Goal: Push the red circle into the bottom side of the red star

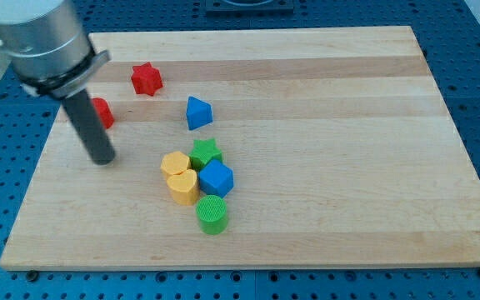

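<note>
The red star (147, 79) lies near the board's top left. The red circle (102, 112) sits below and to the left of it, partly hidden behind my rod. My tip (102, 158) rests on the board just below the red circle, close to its lower edge. The star and the circle are apart.
A blue triangle-like block (197, 113) lies right of the star. A cluster in the middle holds a green star (206, 152), a yellow hexagon (175, 162), a yellow heart (183, 187), a blue block (217, 178) and a green cylinder (212, 215). The wooden board (348, 125) ends at a blue perforated table.
</note>
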`<act>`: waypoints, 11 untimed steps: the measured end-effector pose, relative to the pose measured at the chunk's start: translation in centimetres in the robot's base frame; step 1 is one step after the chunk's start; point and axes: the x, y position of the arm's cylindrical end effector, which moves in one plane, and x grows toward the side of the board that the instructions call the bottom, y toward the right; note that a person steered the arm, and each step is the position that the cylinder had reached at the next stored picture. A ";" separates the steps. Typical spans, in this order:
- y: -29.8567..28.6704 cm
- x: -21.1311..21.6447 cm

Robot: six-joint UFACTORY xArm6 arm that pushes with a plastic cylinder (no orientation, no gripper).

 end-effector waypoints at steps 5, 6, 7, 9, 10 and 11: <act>4.2 -8.2; 4.3 -5.8; 1.8 -4.1; -1.1 -8.8; 0.5 -10.4; 2.7 -10.5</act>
